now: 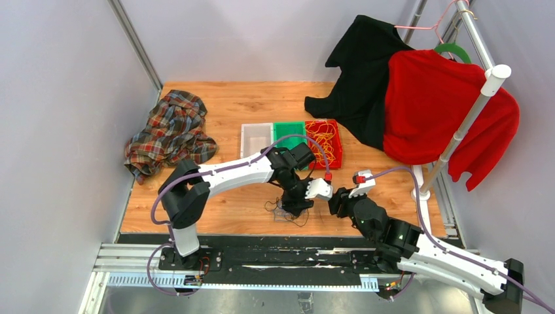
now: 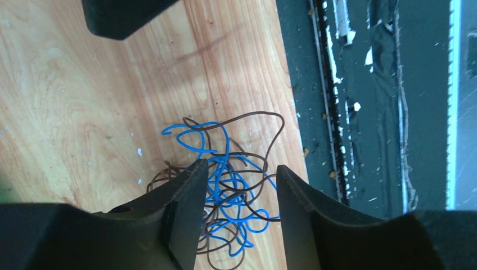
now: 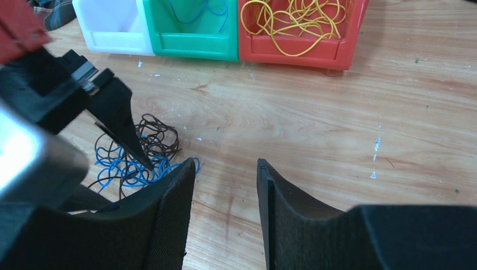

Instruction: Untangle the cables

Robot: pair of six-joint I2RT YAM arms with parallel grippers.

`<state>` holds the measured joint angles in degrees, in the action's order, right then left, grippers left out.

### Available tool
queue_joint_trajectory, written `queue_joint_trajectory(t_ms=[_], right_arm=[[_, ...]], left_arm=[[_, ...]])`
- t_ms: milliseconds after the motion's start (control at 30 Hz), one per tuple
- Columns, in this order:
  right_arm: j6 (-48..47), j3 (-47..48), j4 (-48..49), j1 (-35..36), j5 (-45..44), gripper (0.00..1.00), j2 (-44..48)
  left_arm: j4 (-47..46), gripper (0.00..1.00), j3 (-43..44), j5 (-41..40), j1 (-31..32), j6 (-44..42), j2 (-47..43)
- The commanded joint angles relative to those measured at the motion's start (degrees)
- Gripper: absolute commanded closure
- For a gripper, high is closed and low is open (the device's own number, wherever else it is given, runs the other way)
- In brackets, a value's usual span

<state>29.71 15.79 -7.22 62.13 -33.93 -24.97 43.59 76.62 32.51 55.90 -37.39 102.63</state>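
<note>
From above, the cables (image 1: pixel 286 214) lie as one small tangle on the bench (image 1: pixel 222 104), at 6 o'clock from the green bin (image 1: pixel 288 131). My left pincer (image 1: pixel 298 201) hangs right over them. My right pincer (image 1: pixel 337 196) waits just beside, at 3 o'clock.

In my left wrist view, the jaws stand apart and straddle the knot of blue and dark brown wire, with nothing pinched yet. A blue end curls free at 11 o'clock. I judge it best to pinch one colour only, so the rest can fall away.

In my right wrist view, the jaws are open and empty over bare wood. The tangle sits at 9 o'clock under the left finger. I should come in low and take a brown loop, then pull away gently. Yellow wires already fill the red bin (image 3: pixel 304 53) at 12 o'clock.
</note>
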Motion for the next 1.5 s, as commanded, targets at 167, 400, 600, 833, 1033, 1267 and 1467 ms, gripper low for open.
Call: queue_joint_trajectory(t_ms=[167, 400, 600, 833, 1033, 1267, 1467], right_arm=[[0.5, -0.1, -2.6, 0.4, -2.7, 0.57, 1.5], [-1.0, 0.1, 0.5, 0.4, -1.1, 0.59, 0.7], [-5.6, 1.3, 5.7, 0.5, 0.8, 0.47, -0.9], [-9.0, 2.4, 11.6, 0.4, 9.5, 0.35, -3.5], [-13.5, 4.6, 22.3, 0.5, 17.6, 0.32, -8.9], [-16.5, 9.1, 38.4, 2.0, 23.5, 0.32, -22.3], [-17.4, 11.4, 43.3, 2.2, 19.1, 0.34, -31.0]], left_arm=[[0.2, 0.74, -0.9, -5.5, 0.9, -4.1, 0.3], [4.1, 0.99, 2.0, -11.0, 0.8, -2.9, -5.1], [12.2, 0.99, 5.4, -9.5, 0.5, -0.4, -13.2], [15.7, 0.99, 10.2, -10.5, 0.5, 1.9, -16.8], [17.4, 0.99, 19.0, -12.4, 0.5, 2.6, -19.6], [18.0, 1.00, 27.8, -12.8, 0.5, 3.8, -20.6], [18.3, 1.00, 31.0, -12.7, 0.5, 5.2, -21.6]])
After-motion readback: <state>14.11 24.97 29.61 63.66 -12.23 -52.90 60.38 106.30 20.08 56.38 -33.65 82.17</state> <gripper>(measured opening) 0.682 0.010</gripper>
